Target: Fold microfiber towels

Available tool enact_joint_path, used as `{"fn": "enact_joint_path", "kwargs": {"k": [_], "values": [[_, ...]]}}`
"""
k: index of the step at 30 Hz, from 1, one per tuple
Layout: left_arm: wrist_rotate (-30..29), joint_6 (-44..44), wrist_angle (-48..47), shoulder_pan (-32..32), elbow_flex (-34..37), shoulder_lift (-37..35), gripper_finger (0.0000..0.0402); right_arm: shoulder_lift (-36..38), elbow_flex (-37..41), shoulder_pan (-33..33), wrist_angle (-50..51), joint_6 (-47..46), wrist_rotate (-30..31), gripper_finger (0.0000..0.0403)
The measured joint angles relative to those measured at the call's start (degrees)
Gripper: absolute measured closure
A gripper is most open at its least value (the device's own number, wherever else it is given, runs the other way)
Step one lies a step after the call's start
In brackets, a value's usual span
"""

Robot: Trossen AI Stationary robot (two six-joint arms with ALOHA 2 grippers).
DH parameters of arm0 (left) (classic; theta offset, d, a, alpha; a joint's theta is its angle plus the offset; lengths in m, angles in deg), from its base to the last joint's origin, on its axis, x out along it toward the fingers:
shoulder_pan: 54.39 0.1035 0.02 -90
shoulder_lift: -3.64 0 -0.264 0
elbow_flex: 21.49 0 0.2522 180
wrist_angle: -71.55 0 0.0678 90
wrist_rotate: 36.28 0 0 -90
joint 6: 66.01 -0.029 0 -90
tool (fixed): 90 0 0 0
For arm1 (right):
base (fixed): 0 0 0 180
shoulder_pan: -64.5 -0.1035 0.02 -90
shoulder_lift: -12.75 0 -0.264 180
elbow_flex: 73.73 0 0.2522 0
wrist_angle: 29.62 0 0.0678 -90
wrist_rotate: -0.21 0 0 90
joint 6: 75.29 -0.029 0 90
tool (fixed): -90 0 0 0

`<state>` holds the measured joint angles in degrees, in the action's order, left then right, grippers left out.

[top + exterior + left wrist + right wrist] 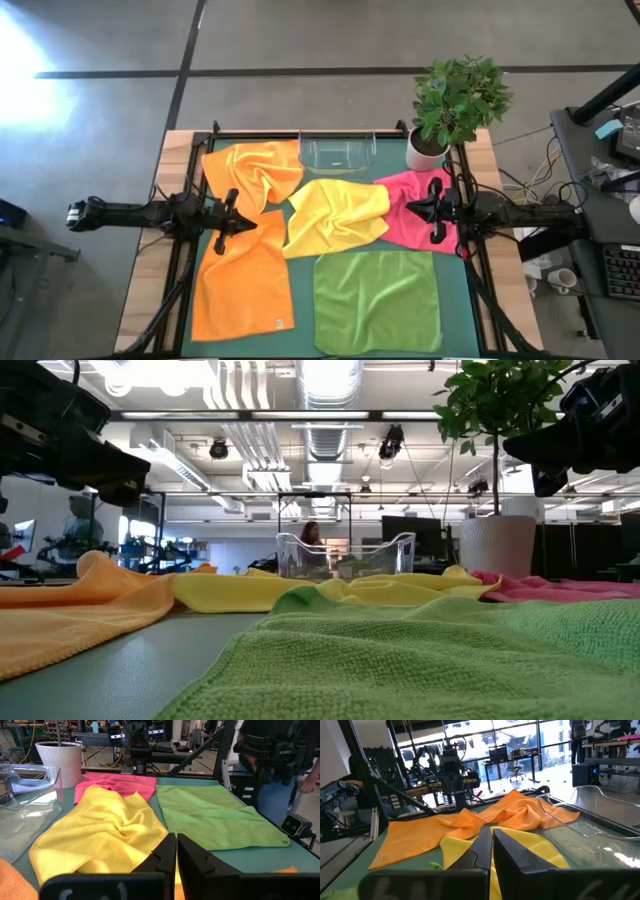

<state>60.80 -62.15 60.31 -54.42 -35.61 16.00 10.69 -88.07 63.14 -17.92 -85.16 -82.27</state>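
Microfiber towels cover most of your green table (300, 290): a flat lime green towel (377, 300) at the near edge, right of centre, its sides running close to the table's rim; a long orange towel (240, 285) spread flat beside it on the left; a crumpled orange towel (253, 172) at the far left; a rumpled yellow towel (335, 217) in the middle, overlapping the hot pink towel (405, 205) at the right. Bare table shows as a narrow strip between the long orange and lime cloths, right of the lime one and around the tray. Your left gripper (243, 224) hangs over the long orange towel's far end, fingers pressed together, holding nothing. Your right gripper (413, 208) hangs over the pink towel, fingers likewise closed and empty. A clear plastic tray (337, 152) sits at the far edge, a potted plant (455, 105) just beside it at the far right corner.
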Motion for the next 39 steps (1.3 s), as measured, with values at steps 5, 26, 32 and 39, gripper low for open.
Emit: {"fn": "enact_joint_path", "kwargs": {"k": [5, 26, 32, 39], "values": [[-0.01, 0.01, 0.01, 0.02, 0.0, 0.0, 0.0402, 0.0, 0.01, 0.0, 0.0, -0.09, 0.02, 0.0394], [-0.01, -0.01, 0.01, 0.0, 0.0, -0.02, 0.0402, 0.0, 0.0, 0.0, -0.01, -0.05, 0.01, 0.0394], [-0.01, 0.01, -0.01, 0.02, 0.0, 0.0, 0.0402, 0.01, 0.01, 0.0, -0.05, -0.14, 0.0, 0.0394], [0.01, 0.01, -0.01, 0.02, 0.0, 0.0, 0.0402, 0.0, 0.02, 0.02, -1.16, -0.17, 0.43, 0.0394]]}}
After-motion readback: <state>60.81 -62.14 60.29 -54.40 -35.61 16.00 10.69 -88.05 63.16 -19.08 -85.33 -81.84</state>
